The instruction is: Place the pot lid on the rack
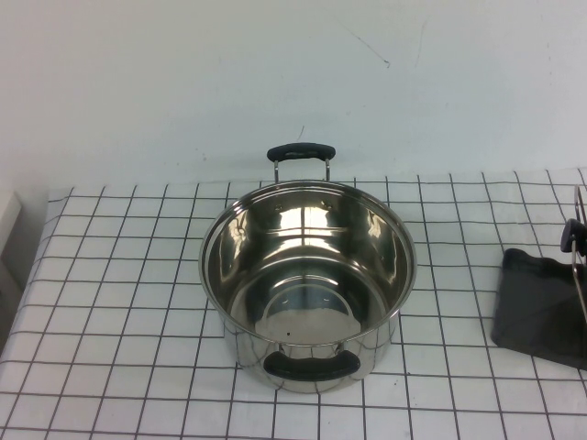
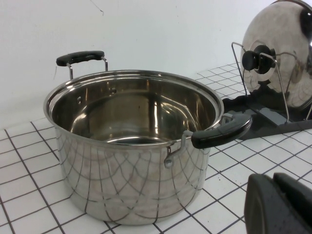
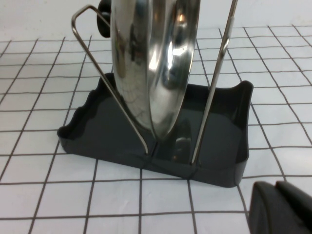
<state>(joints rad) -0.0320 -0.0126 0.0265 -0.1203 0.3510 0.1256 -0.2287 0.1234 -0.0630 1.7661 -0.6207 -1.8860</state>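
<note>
The shiny steel pot lid [image 2: 282, 53] with a black knob [image 2: 251, 59] stands on edge in the rack [image 2: 263, 114], a wire frame on a dark grey tray. In the right wrist view the lid [image 3: 156, 63] rests between the wires with its rim in the tray [image 3: 214, 146]. In the high view the rack [image 1: 537, 307] is at the table's right edge, and only the lid's knob shows. My left gripper [image 2: 275, 195] is shut and empty, raised beside the pot. My right gripper [image 3: 275, 195] is shut and empty, a short way in front of the rack. Neither gripper shows in the high view.
The deep steel pot [image 1: 307, 275] with two black handles stands open and empty in the middle of the checked tablecloth; it also shows in the left wrist view [image 2: 131, 141]. A white wall runs behind the table.
</note>
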